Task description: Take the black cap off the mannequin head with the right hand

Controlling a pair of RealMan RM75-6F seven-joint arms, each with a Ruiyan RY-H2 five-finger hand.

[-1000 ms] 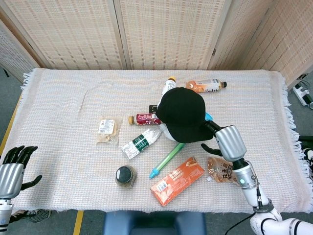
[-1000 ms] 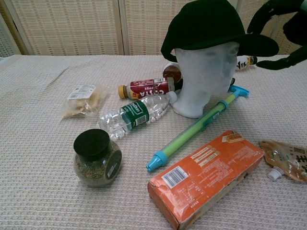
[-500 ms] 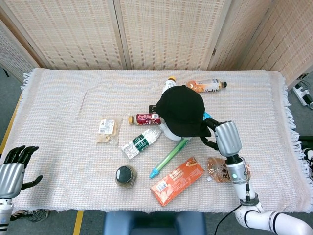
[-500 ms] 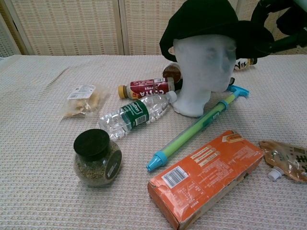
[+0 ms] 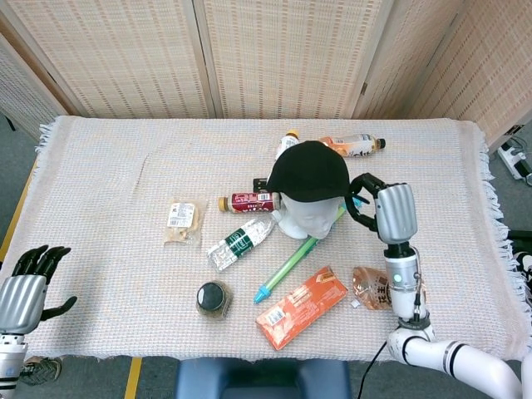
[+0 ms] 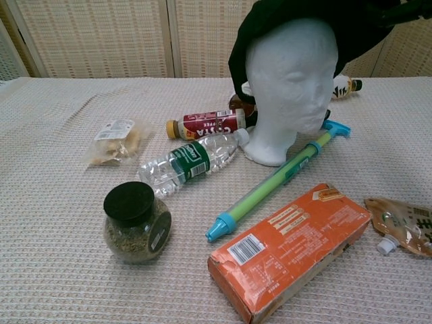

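The black cap [image 5: 309,173] sits tilted on the white mannequin head [image 5: 301,223] near the table's middle. My right hand [image 5: 368,202] is just right of the head, and its dark fingers grip the cap's brim. In the chest view the cap [image 6: 246,40] is raised off the brow and hangs behind the head, leaving the face [image 6: 290,74] fully bare. My left hand [image 5: 27,278] hangs off the table's near left corner with its fingers apart, holding nothing.
Around the head lie a brown coffee bottle [image 5: 249,201], a water bottle [image 5: 239,243], a green and blue stick [image 5: 291,264], an orange box [image 5: 301,306], a black-lidded jar [image 5: 214,298], a snack bag [image 5: 183,220] and a brown pouch [image 5: 374,287]. Two bottles lie behind the head [image 5: 353,145].
My right hand took hold of the brim and drew it up and back. The cap has risen off the forehead, and the face is now uncovered. The left hand stayed put.
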